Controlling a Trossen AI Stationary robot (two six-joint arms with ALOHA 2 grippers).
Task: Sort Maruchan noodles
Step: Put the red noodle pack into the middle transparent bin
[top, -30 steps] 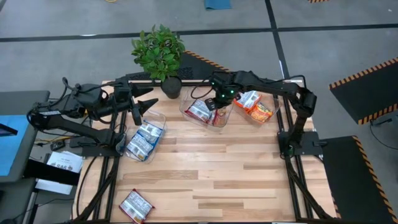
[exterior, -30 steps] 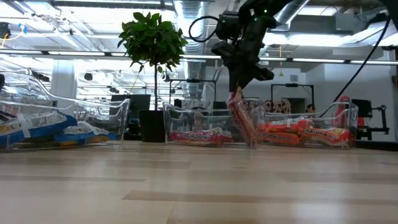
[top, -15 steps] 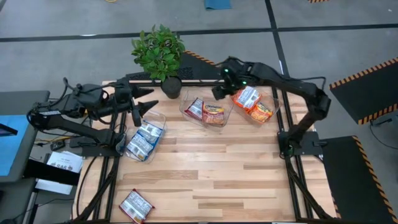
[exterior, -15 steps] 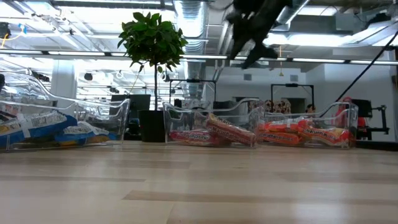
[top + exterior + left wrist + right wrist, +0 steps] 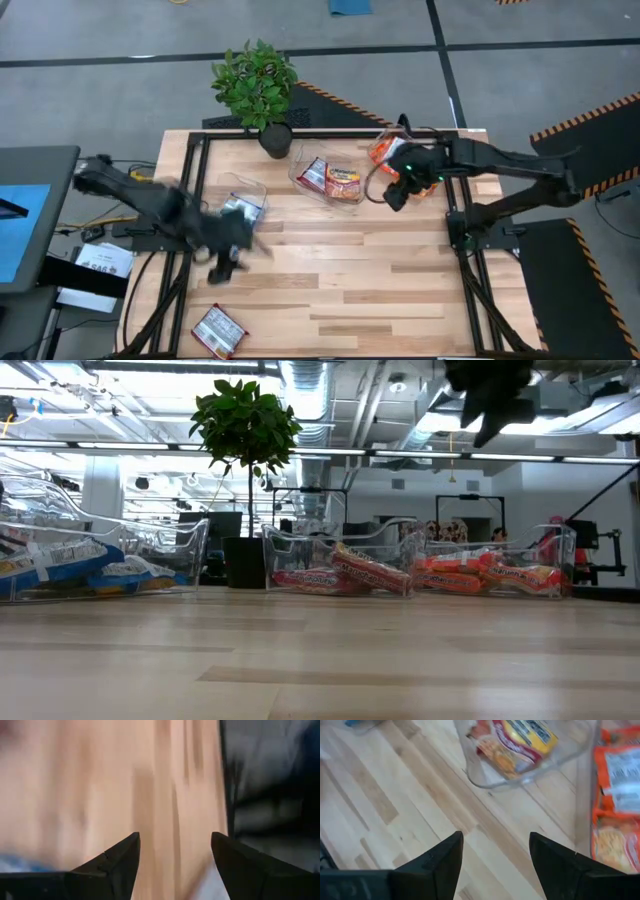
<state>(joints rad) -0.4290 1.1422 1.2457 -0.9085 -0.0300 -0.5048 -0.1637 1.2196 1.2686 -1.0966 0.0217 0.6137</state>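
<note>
Left gripper (image 5: 232,255): over the bare wood, in front of the left bin (image 5: 233,195) and blurred in the high view. In its wrist view the two fingers (image 5: 117,860) stand apart with nothing between them, so it is released and empty.
Loose packet (image 5: 218,329): one red-and-white packet lies alone near the front edge of the table (image 5: 350,290), on the left side, well apart from all bins.
Left bin content: blue-and-white packets (image 5: 70,560). The low view shows at least two, but the arm hides part of the bin from above, so I cannot give the exact count.
Middle bin (image 5: 335,180): two red-and-white packets, lying side by side.
Right gripper (image 5: 398,190): just between the middle bin and the right bin (image 5: 555,555), above the table. Its fingers (image 5: 440,865) are apart and hold nothing.
Right bin content: orange packets (image 5: 620,780), at least two; the right arm covers part of them.
Step in hand: in my judgement, only the loose packet is not yet sorted, and the left arm is the nearer one to it.
Next move: the left gripper should go down over the loose packet, close on it, and carry it to the middle bin, where the same colour lies.
</note>
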